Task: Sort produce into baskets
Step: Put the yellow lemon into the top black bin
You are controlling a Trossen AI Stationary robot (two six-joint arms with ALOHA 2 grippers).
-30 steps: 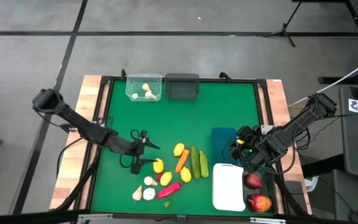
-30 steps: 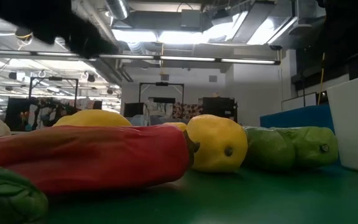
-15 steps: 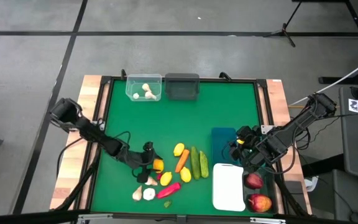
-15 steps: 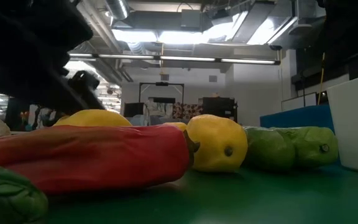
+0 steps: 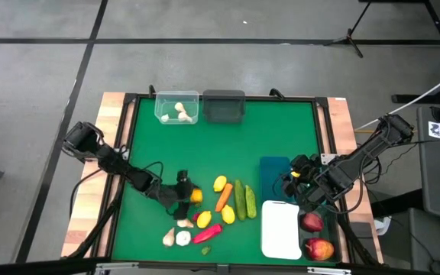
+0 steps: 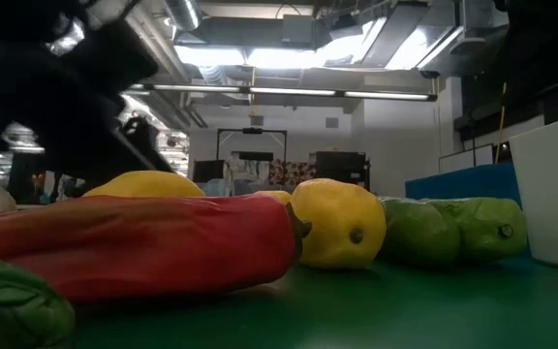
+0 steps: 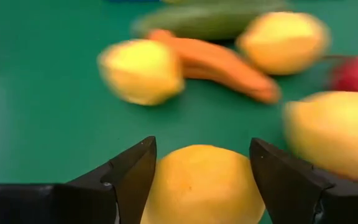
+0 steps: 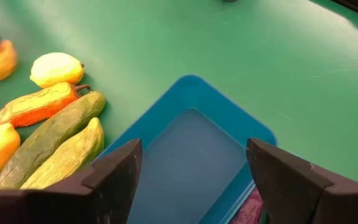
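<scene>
Green mat is covering the desk (image 5: 205,153), grey floor around it.

Left pincer (image 5: 183,197) is sitting low over the near-left cluster of produce, its fingers (image 7: 132,171) spread on either side of a lemon (image 7: 202,185); can't tell if they are actually pressing on it or if it is off the mat.

Right pincer (image 5: 295,182) is hanging over the blue basket (image 8: 194,155) at the right side, fingers (image 8: 120,171) parted and gripping nothing.

Rest of the pile is lying near centre front:
- more lemons, one at (image 5: 219,183)
- carrot (image 5: 224,197) lying tilted beside two cucumbers (image 5: 240,200), which are side by side
- red pepper (image 5: 207,233) lying nearest the front edge, with white bulbs (image 5: 176,237) just left of it
- a small green piece (image 5: 205,249) just in front of the pepper

Clear basket (image 5: 177,108) is standing at the far edge with a few white bulbs inside. Dark grey basket (image 5: 224,106) is touching its right side. White basket (image 5: 281,228) is sitting just in front of the blue one. Two red apples (image 5: 315,235) are lying right of the white basket, in what looks like a dark container; can't tell for sure.
</scene>
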